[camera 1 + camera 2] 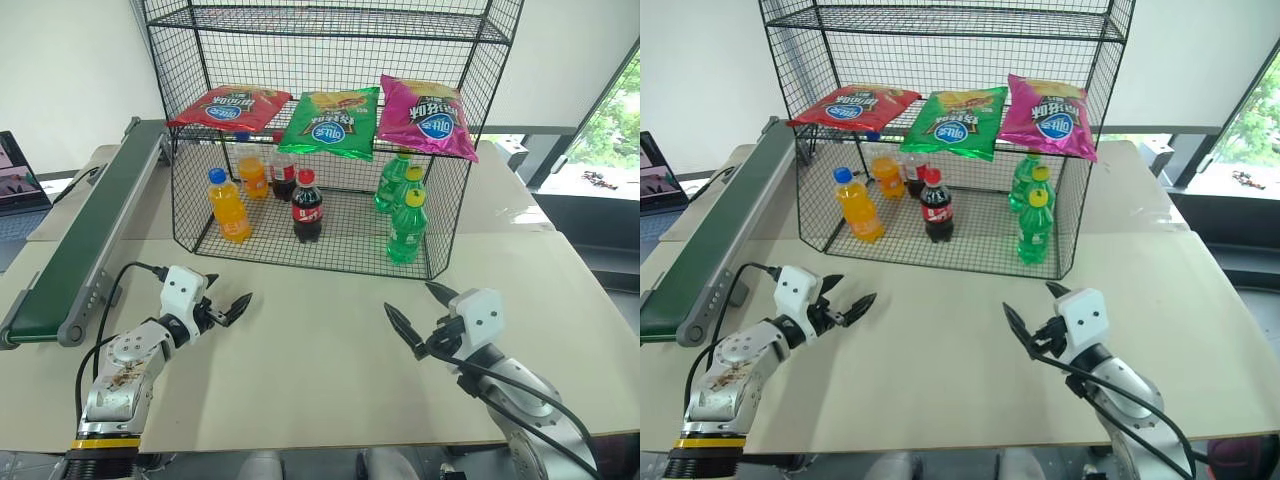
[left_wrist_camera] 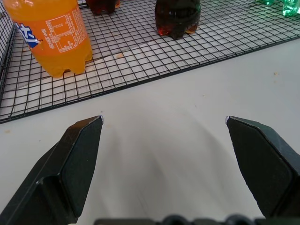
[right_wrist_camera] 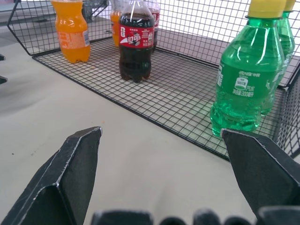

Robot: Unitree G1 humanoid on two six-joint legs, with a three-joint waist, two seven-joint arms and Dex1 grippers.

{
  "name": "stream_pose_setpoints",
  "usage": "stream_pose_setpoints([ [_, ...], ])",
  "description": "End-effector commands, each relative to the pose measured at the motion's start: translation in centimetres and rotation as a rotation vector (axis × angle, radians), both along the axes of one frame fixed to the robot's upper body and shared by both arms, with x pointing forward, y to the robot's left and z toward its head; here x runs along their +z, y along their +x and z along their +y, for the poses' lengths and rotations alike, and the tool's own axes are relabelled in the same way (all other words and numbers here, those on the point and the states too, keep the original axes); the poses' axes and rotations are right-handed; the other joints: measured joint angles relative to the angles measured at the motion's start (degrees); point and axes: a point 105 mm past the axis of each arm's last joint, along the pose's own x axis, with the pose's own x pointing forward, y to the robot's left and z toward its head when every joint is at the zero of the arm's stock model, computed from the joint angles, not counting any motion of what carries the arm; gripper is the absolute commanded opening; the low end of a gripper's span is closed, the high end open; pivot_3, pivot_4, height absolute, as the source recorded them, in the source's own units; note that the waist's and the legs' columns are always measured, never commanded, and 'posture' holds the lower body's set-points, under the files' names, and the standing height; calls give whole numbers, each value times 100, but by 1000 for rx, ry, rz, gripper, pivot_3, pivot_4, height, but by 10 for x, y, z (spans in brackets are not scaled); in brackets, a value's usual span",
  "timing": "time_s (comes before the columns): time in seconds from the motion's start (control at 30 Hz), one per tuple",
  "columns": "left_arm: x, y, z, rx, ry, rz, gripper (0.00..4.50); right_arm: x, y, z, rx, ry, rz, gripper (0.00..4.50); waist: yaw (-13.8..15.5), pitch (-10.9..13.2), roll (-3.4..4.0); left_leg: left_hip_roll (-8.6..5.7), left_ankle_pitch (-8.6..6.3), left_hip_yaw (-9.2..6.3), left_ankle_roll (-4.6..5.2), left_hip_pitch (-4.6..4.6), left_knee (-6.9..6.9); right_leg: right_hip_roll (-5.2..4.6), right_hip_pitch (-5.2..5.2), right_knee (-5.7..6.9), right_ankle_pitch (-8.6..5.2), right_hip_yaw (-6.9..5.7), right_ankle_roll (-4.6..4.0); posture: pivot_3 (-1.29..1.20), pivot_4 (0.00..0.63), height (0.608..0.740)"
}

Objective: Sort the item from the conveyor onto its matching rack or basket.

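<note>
Head view, left gripper (image 1: 228, 306): fingers spread apart, holding nothing, above the white table (image 1: 320, 350).
Head view, right gripper (image 1: 420, 315): fingers also wide apart, nothing between them.
Head view, red chip bag (image 1: 228, 106): on the middle shelf of the black wire rack (image 1: 330, 130), ahead of the left gripper and higher, beside the green chip bag (image 1: 331, 122); the magenta chip bag (image 1: 427, 116) is further right.
Head view, conveyor (image 1: 85, 235): to the outer side of the left gripper, belt bare.
Left wrist view: orange soda bottle (image 2: 52, 35) and cola bottle (image 2: 177, 16) stand on the rack floor ahead of the separated fingers (image 2: 77, 161).
Right wrist view: cola bottle, orange bottle and green soda bottle (image 3: 246, 84) stand ahead of the parted fingers (image 3: 70, 168).
</note>
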Motion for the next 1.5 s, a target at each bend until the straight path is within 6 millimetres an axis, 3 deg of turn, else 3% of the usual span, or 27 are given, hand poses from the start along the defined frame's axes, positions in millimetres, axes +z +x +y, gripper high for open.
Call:
stream_pose_setpoints([
  [0.03,18,4,-1,-14,-7,-61,4480,12,1,0,-11,6,-52,4500,9,0,0,0,0,0,0,0,0,0,0,0,0,0,0,0,150,738],
  [1.5,23,5,-4,-22,-17,-76,4480,27,7,11,-11,27,-66,4500,4,-1,1,-1,0,-2,0,1,4,0,0,1,1,0,-1,0,150,738],
])
